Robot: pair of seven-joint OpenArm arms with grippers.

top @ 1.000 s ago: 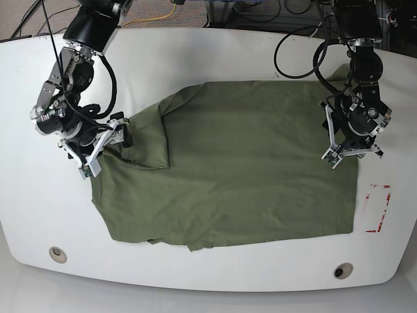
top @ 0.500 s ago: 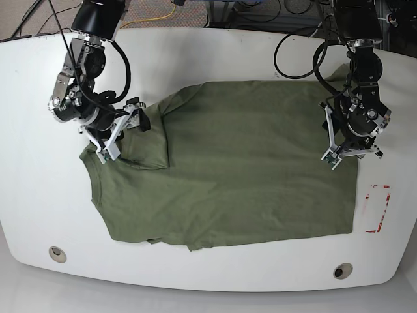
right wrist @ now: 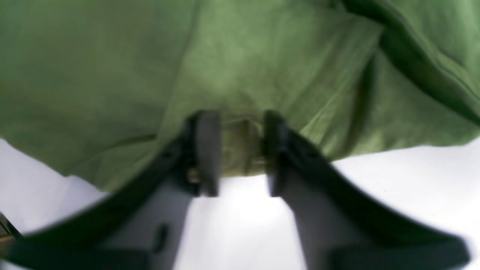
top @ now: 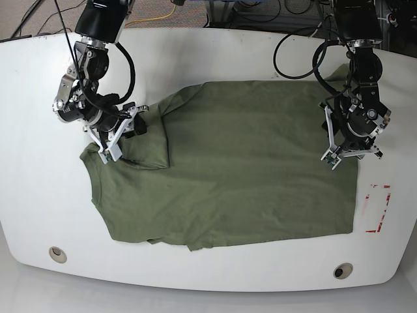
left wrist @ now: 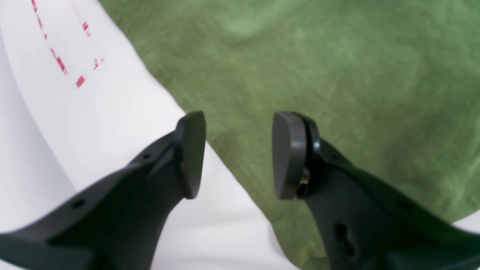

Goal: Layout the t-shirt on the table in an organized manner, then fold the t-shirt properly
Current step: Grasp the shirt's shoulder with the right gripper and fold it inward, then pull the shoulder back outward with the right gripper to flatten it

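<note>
Directions are as seen in the base view. Compared with the first base frame, the right gripper has shifted rightward and slightly toward the far side, exposing the t-shirt's left corner that it formerly covered. The left gripper shows no clear change of position, and the main spread of the t-shirt appears unchanged.

The t-shirt lies broadly spread on the table, with a turned-over flap at the left and a ragged near edge. The right gripper is over the flap's left part; its fingers stand apart, with no cloth visibly pinched. The left gripper is over the right portion, released, its fingers also apart.

The near part of the red tape rectangle shows right of the t-shirt. Two round holes are visible toward the table's near side.

The grippers hide parts of the t-shirt in the base view. The right wrist view is blurred at the fingers, and contact with the cloth cannot be confirmed. Both wrist views cut off the t-shirt.
</note>
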